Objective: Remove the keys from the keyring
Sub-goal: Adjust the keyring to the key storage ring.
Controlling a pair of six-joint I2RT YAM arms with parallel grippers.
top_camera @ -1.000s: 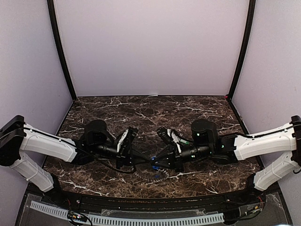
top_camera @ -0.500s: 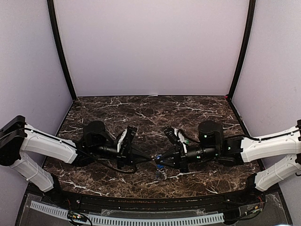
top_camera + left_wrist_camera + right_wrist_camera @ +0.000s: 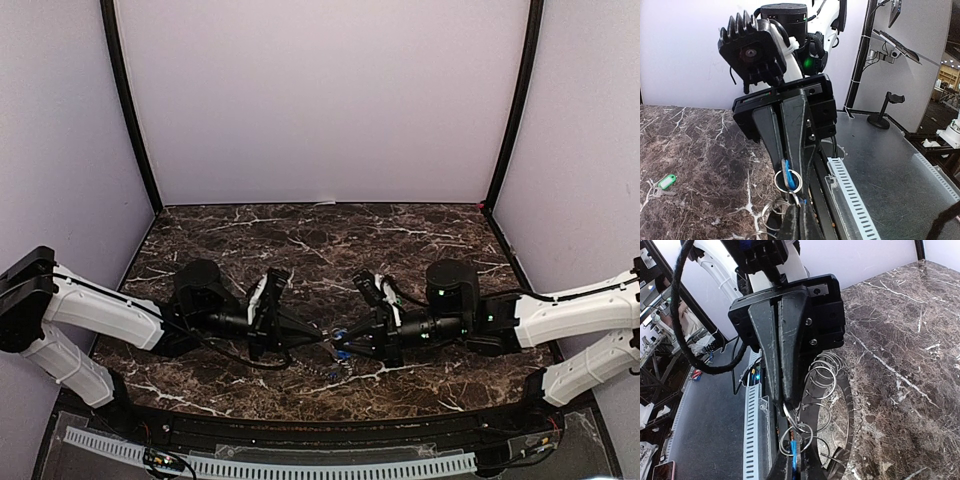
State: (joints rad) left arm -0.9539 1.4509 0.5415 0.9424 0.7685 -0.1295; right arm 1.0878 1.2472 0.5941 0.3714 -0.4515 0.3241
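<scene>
two arms meet tip to tip low over the near middle of the table [image 3: 300, 240]: the left gripper [image 3: 786, 400] has its fingers pressed together on a wire loop of the keyring [image 3: 822, 375], while the right gripper [image 3: 789, 170] pinches a blue key [image 3: 788, 180] threaded there. this looks like one side anchoring the ring so the other can work the key off. one green key [image 3: 665, 181] lies free on the marble, well apart.

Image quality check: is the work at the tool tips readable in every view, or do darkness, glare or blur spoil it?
Top external: dim; the black arms merge into the dark marble table, and the blue key is a speck. Left wrist: the right tool and blue key are sharp, evenly lit. Right wrist: the left tool is crisp, the wire rings glint without glare.
</scene>
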